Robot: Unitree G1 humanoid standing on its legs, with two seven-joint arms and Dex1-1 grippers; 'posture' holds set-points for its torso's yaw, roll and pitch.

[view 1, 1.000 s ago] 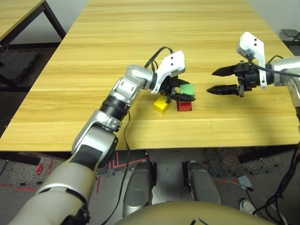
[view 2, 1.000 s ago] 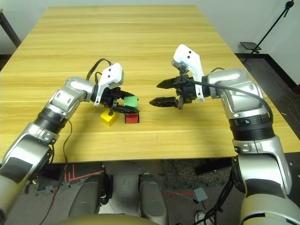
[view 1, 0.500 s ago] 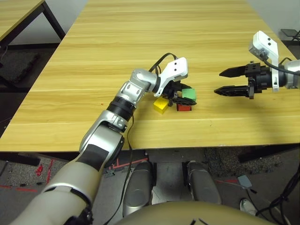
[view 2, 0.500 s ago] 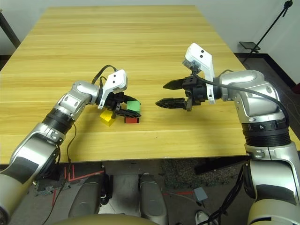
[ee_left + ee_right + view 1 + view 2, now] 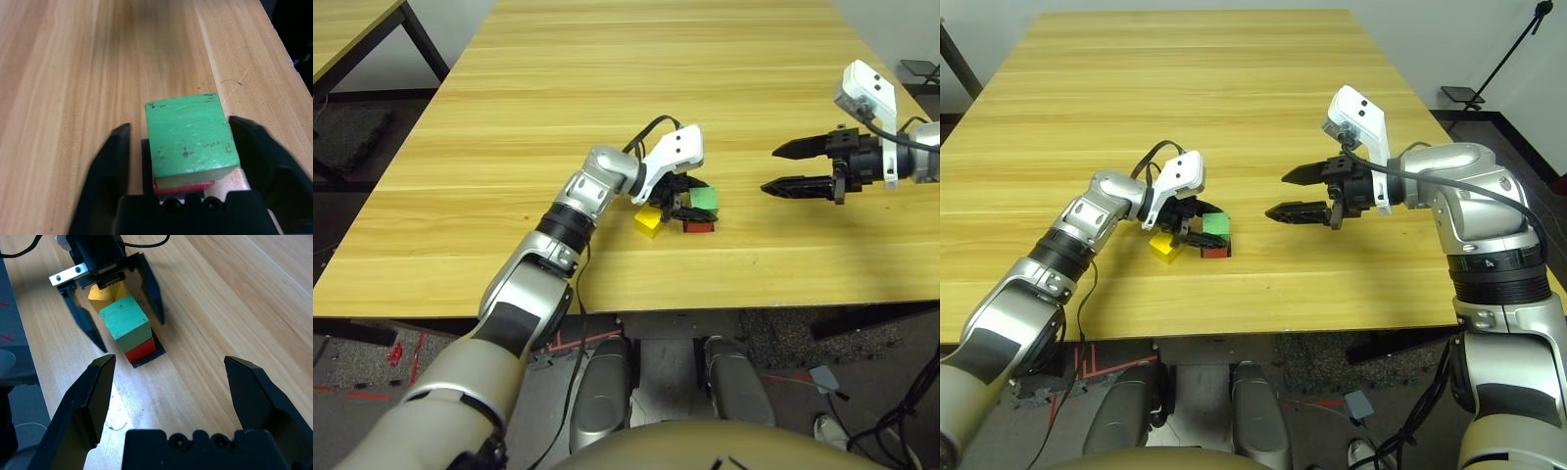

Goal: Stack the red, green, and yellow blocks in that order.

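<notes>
Yellow block (image 5: 648, 221): lay on the wooden surface (image 5: 509, 127), beside the stack and near the left claw; faces turned at an angle to the stack's.
Left claw (image 5: 179, 125): fingers apart, one on each side of the green block, not clamped.
Green block (image 5: 703, 198): sat on top of the red block, top face roughly level, worn at the edges.
Red block (image 5: 1216, 253): stood at the base, on the black patch (image 5: 160, 351).
Long axis: none on any cube; the two-block stack's ran upright.
Handling: judged light, stiff and not fragile, with matte faces unlikely to slip; yellow was best taken low across two opposite side faces. A knock could have shifted green.
Right claw (image 5: 769, 170): fingers wide apart, empty, above the surface, well clear of the stack.
</notes>
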